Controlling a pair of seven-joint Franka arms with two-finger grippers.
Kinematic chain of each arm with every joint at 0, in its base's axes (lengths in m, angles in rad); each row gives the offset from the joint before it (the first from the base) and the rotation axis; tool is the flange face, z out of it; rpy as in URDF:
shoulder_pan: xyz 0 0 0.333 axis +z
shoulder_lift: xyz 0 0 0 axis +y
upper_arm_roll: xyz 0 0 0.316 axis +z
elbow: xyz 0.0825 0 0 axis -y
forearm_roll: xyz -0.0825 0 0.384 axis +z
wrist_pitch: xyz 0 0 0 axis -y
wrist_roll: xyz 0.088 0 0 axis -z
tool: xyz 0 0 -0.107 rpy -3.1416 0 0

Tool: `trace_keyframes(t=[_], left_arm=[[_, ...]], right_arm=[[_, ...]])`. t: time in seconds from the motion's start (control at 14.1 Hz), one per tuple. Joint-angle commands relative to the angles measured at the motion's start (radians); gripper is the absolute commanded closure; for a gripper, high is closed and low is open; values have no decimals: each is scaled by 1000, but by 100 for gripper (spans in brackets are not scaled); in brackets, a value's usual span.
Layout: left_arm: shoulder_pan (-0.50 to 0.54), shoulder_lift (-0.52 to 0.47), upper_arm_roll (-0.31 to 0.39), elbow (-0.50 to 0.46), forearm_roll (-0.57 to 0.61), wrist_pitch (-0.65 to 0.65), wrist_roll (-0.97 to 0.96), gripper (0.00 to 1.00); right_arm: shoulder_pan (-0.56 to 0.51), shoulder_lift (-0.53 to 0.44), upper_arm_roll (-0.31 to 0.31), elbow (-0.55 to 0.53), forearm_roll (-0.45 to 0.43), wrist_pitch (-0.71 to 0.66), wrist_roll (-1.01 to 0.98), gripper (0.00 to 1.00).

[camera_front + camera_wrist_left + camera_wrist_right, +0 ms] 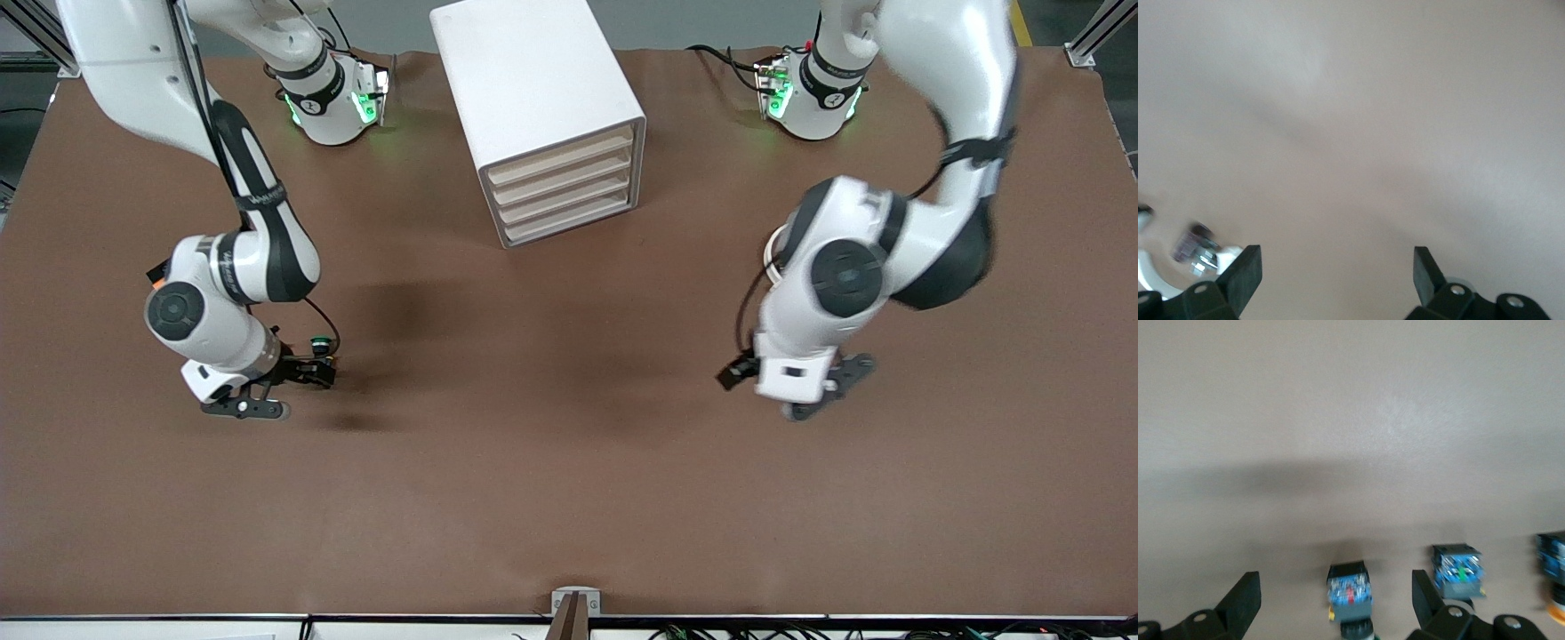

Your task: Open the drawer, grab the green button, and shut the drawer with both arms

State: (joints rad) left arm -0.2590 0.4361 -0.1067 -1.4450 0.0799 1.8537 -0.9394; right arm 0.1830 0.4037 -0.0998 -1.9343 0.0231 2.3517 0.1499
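1. Top centre of the front view: the white cabinet [533, 89] stands on the brown worktop [569, 462]. All four drawers [560, 163] sit flush and closed.
2. Mid-height in the frame, at the right arm's end of the worktop, the right pincer [322, 372] is down low and pointing almost straight down.
3. There's the green button [317, 340]! It sits just beside that pincer, well clear of the cabinet and nearer the front camera than it.
4. In the right wrist view the fingers [1245, 600] are spread wide and released. A blue-based button [1350, 592] stands between them, touching neither.
5. That one is probably the green button, though its cap is too blurred there to be sure.
6. Two more buttons line up beside it: a second one [1459, 572] by the finger, and a yellow-orange capped one [1553, 577] at the frame edge.
7. At the other end, mid-height, the left pincer [1337, 260] hangs over bare worktop. It is released and holds nothing.
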Motion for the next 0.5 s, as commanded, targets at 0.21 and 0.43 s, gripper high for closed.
trace_keyframes(t=[0.21, 0.43], left_arm=[[153, -195, -10, -34, 1, -151, 293, 0], [199, -278, -13, -35, -3, -247, 434, 0]], right_arm=[[-11, -285, 12, 53, -12, -392, -54, 0], [-72, -322, 9, 154, -6, -555, -139, 0]])
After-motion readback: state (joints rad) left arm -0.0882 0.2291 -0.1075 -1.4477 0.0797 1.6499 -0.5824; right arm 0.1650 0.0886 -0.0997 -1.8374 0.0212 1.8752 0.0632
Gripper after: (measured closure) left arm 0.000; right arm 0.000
